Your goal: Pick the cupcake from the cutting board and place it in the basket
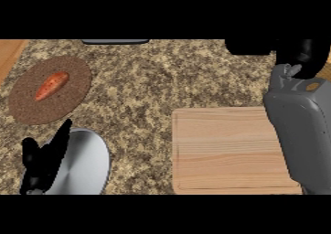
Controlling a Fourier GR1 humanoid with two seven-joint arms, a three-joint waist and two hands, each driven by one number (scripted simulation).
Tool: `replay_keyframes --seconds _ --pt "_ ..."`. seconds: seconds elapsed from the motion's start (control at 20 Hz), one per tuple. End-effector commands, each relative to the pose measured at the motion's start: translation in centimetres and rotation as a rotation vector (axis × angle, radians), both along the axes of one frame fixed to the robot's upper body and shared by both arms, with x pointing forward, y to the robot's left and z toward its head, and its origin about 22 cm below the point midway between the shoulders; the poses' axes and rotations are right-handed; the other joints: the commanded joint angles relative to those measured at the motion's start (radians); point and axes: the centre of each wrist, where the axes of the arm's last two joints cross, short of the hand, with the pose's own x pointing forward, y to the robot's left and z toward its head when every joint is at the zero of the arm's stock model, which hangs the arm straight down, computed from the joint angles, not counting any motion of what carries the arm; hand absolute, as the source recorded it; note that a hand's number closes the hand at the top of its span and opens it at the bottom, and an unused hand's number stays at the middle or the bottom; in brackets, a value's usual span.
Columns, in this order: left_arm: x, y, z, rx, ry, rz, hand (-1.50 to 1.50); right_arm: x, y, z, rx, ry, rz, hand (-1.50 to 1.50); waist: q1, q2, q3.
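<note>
Overhead, head view: one picture, looking steeply down on a speckled granite worktop (161, 77).
Right arm: the grey forearm (303, 137) rises from the lower right edge along the right side, covering the right rim of the cutting board.
Right hand: the black hand (302, 52) sits at the upper right, beyond the board's far corner; whether its fingers are curled or straight cannot be told, nor whether it holds anything.
Left hand: the black hand (43, 157) shows at the lower left, fingers straight and pointing up, holding nothing, lying over the left edge of a grey plate (87, 164).
Cutting board: the pale wooden board (226, 151) lies right of centre, its visible surface bare.
Cupcake: it shows nowhere in view; its place cannot be told.
Basket: part of it shows at the upper right edge.
Mat: a round brown woven mat (50, 98) lies at the upper left.
Carrot-like thing: an orange, tapered piece (52, 85) rests on the mat, tilted.
Far edge: a dark flat object (115, 41) is cut off at the top.
</note>
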Motion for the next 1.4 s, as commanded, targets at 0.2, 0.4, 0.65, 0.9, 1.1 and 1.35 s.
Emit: replay_keyframes --seconds 0.2,0.4,0.65,0.9,1.1,1.35 --pt "-1.4 0.1 -2.7 -0.023 0.176 0.013 0.0 1.3 -5.4 6.7 0.053 -0.063 -0.188 1.5 0.01 0.017 -0.014" --pt "-1.7 -0.4 -2.7 -0.005 0.166 0.004 0.0 0.2 -9.7 10.6 0.055 -0.073 -0.239 1.5 0.002 0.013 -0.014" --pt "-1.4 0.3 -2.8 -0.007 0.165 0.028 0.0 1.7 -14.0 9.4 0.062 -0.038 -0.266 1.5 0.012 0.02 -0.014" --pt "-0.9 -0.4 -2.0 -0.031 0.158 0.01 0.0 2.6 -17.2 7.5 -0.008 0.03 -0.288 1.5 0.015 0.02 -0.013" --pt "-1.9 -1.0 -2.4 -0.025 0.156 -0.016 0.0 2.9 -19.6 7.4 0.024 0.018 -0.264 1.5 0.021 0.019 -0.013" --pt "-1.2 -0.8 -3.6 -0.025 0.154 -0.011 0.0 4.3 -22.3 3.9 0.089 0.007 -0.303 1.5 0.026 0.028 -0.013"
